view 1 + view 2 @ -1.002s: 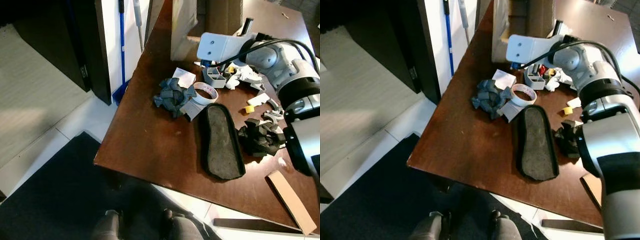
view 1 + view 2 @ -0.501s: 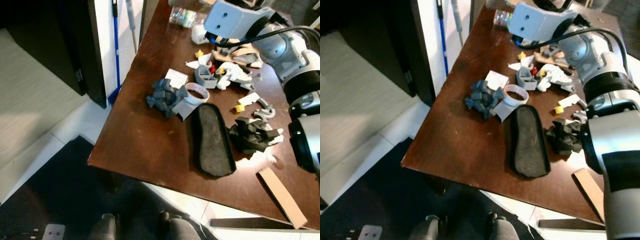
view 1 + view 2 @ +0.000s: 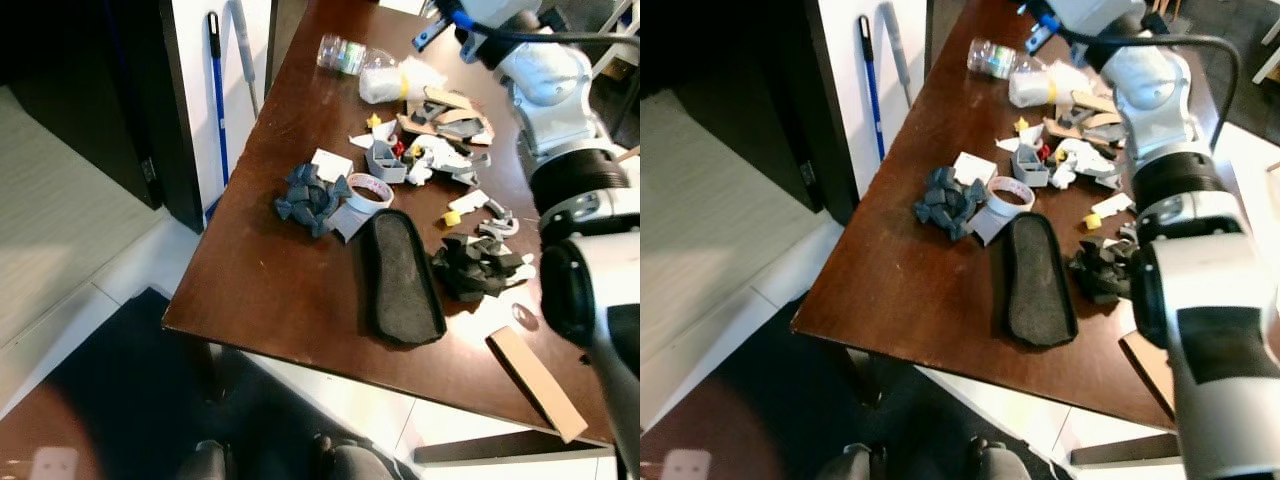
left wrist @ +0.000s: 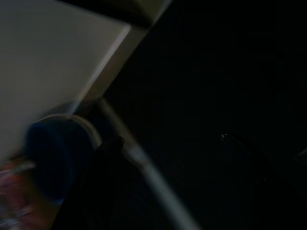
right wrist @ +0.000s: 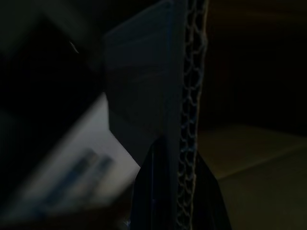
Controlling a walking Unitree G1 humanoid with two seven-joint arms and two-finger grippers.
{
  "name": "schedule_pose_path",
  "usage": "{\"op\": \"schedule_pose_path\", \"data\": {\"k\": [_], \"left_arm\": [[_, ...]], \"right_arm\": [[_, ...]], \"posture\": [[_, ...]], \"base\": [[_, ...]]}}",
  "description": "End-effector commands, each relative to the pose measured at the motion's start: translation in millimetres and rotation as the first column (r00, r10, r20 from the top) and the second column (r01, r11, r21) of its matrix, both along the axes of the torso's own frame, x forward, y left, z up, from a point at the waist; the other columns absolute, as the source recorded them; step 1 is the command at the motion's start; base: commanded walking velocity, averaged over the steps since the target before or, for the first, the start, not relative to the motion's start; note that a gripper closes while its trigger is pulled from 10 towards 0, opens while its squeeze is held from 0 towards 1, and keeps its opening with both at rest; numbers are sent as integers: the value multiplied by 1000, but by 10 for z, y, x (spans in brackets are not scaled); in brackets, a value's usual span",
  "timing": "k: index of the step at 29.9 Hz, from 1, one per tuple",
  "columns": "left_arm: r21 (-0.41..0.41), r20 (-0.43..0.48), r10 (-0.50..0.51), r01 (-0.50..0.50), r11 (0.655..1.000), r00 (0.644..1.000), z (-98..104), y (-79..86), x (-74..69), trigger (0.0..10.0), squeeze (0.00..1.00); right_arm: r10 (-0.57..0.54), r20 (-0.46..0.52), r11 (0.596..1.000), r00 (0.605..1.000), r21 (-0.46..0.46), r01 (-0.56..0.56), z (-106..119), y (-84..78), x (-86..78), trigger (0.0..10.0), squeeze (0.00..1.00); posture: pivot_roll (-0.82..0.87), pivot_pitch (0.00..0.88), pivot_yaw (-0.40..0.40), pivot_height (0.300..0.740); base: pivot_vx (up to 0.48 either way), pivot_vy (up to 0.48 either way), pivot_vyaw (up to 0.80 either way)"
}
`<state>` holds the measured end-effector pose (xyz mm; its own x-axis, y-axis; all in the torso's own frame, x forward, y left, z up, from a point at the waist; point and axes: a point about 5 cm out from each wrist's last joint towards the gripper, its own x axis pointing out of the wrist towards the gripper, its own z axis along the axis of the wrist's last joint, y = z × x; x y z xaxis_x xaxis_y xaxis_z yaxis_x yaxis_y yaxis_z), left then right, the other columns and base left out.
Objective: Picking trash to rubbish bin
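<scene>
Right arm runs off the top edge, hand end cut off. Right wrist view v. dark: black fingers either side of a cardboard edge, rest blurred. Left wrist view dark, smeared; blue round shape can't be identified. Small bits on table too small to tell.

You're looking at a dark brown wooden surface. At its centre lies a black oval insole; at 10 o'clock a grey crumpled scrap pile touching a white tape roll; at 12 o'clock a clear plastic bottle; at 5 o'clock a tan cardboard strip.
</scene>
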<state>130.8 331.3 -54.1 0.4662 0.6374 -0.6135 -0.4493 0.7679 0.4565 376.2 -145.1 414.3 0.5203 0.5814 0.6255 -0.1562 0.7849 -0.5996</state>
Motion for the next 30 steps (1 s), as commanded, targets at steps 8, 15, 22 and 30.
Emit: {"op": "schedule_pose_path", "data": {"k": [8,15,22,30], "left_arm": [[-245,206,119,-66,967,971,-25,-170,155,10000,0],[-357,169,87,-21,934,982,-165,-438,144,10000,0],[-393,87,62,-23,919,994,-282,-564,-7,10000,0],[-441,29,2,11,897,1000,-365,-719,-71,10000,0]], "right_arm": [[299,-43,950,953,101,-294,-109,97,-134,0,0],[618,-123,786,777,140,-603,-399,384,-391,0,0],[739,-162,674,655,195,-712,-610,559,-527,0,0],[811,-254,584,527,284,-760,-900,825,-669,10000,0]], "posture": [[143,155,-88,740],[139,140,-72,740],[142,126,-62,740],[143,105,-54,740]], "base": [[0,0,0],[0,0,0],[0,0,0],[0,0,0]]}}
